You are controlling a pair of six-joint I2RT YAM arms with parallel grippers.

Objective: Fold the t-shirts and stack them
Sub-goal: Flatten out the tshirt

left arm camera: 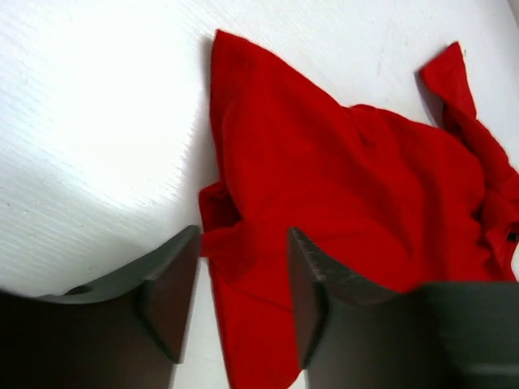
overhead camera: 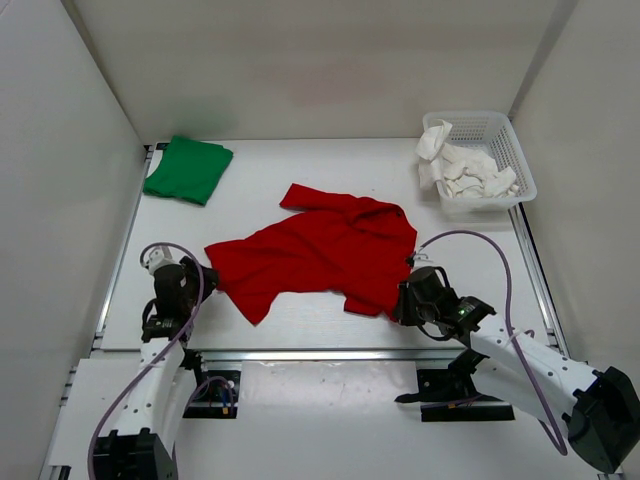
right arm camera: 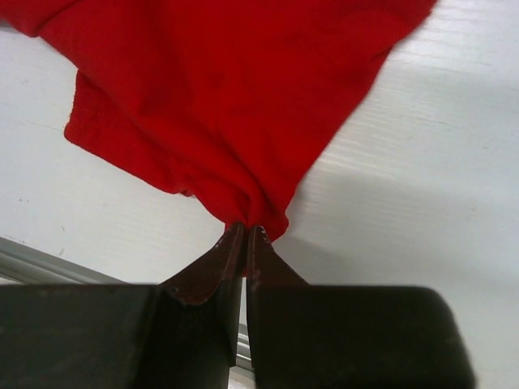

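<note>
The red t-shirt [overhead camera: 318, 258] lies rumpled and spread across the middle of the table. My right gripper [right arm camera: 246, 229] is shut on its near right corner [right arm camera: 259, 212], also seen in the top view [overhead camera: 405, 300]. My left gripper [left arm camera: 243, 243] is open, its jaws standing either side of the shirt's left edge [left arm camera: 235, 243]; in the top view it sits at the shirt's left end [overhead camera: 200, 277]. The green t-shirt [overhead camera: 188, 168] lies folded at the far left. The white t-shirt [overhead camera: 462, 170] lies crumpled in the basket.
A white plastic mesh basket [overhead camera: 516, 150] stands at the far right corner. White walls enclose the table on three sides. A metal rail [overhead camera: 330, 353] runs along the near edge.
</note>
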